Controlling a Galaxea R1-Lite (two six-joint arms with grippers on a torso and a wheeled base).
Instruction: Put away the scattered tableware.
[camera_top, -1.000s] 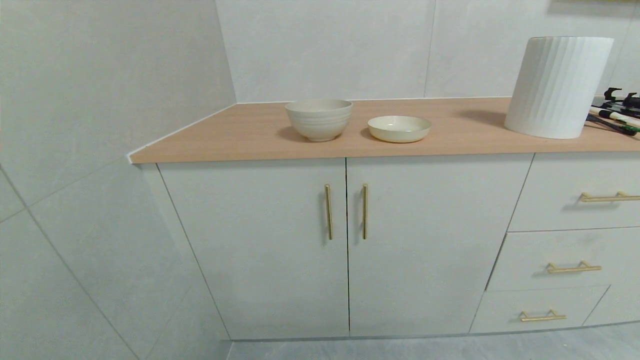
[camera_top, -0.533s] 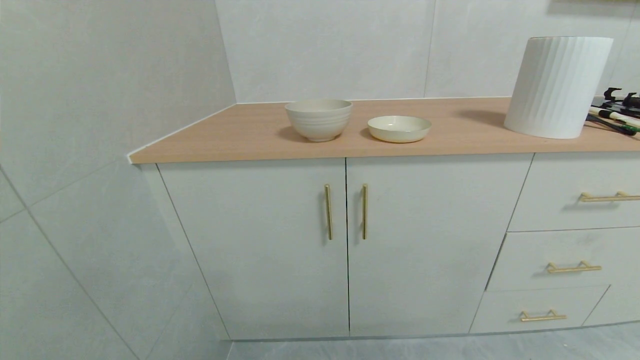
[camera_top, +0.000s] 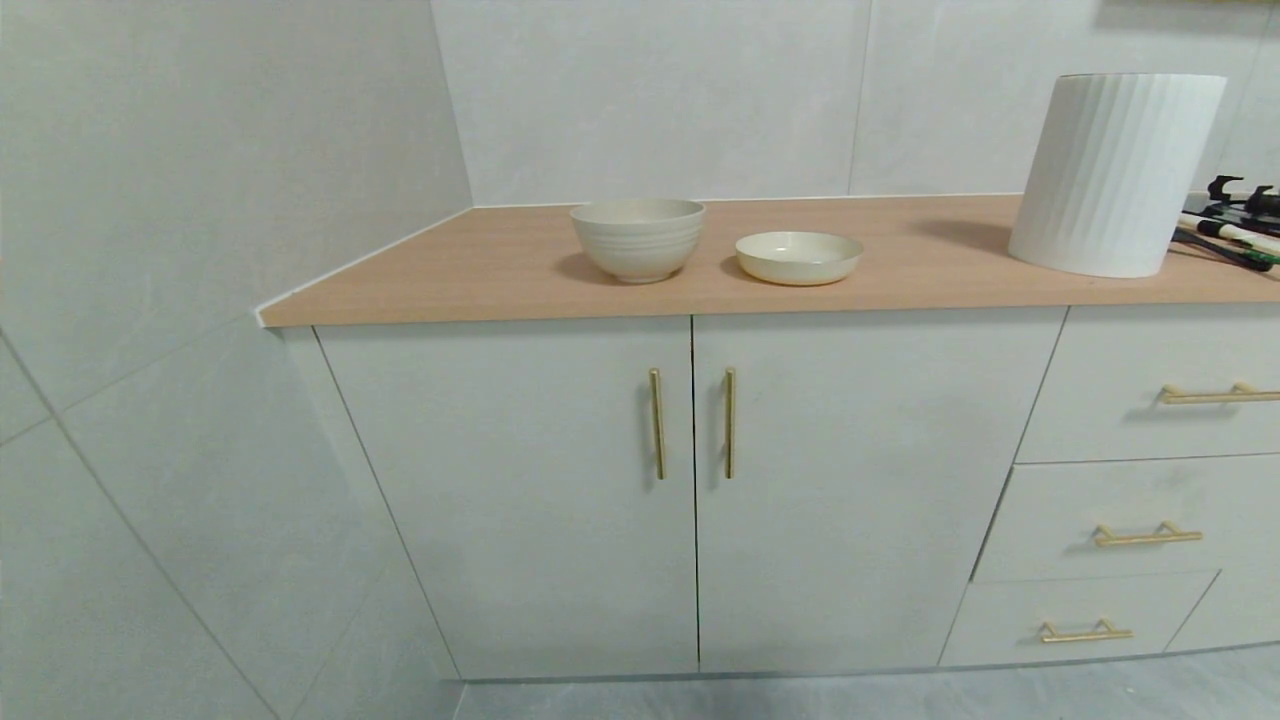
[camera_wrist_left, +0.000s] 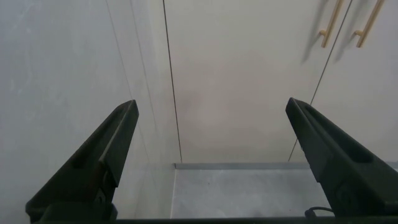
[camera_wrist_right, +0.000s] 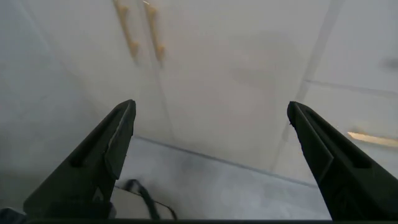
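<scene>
Both pieces of tableware sit on the wooden countertop (camera_top: 480, 270), near its front edge: ribbed bowl (camera_top: 637, 238) upright, shallow dish (camera_top: 798, 256) just beside it on the robot's right, a small gap between them, not touching. Left gripper (camera_wrist_left: 211, 107) has its fingers spread wide with nothing between them; right gripper (camera_wrist_right: 210, 107) is the same, wide apart and empty. Both wrist views look at the lower cabinet front and the floor, so the grippers hang low and the tableware lies above and ahead of the fingers, well apart from both. The bowl is about dead ahead and the dish is off to the right, so likely the right arm is nearer the dish and the left arm no farther than the right from the bowl. Both are round with no long axis, so a rim pinch from any side should work. The double doors below are closed, left door handle (camera_top: 656, 422) and right door handle (camera_top: 729, 421) side by side with their long axes vertical. If the cabinet is the storage spot, the fingers must close sideways across a handle. Nothing is put away yet. A white ribbed container (camera_top: 1115, 170) stands farther right on the counter, well apart from the dish.
</scene>
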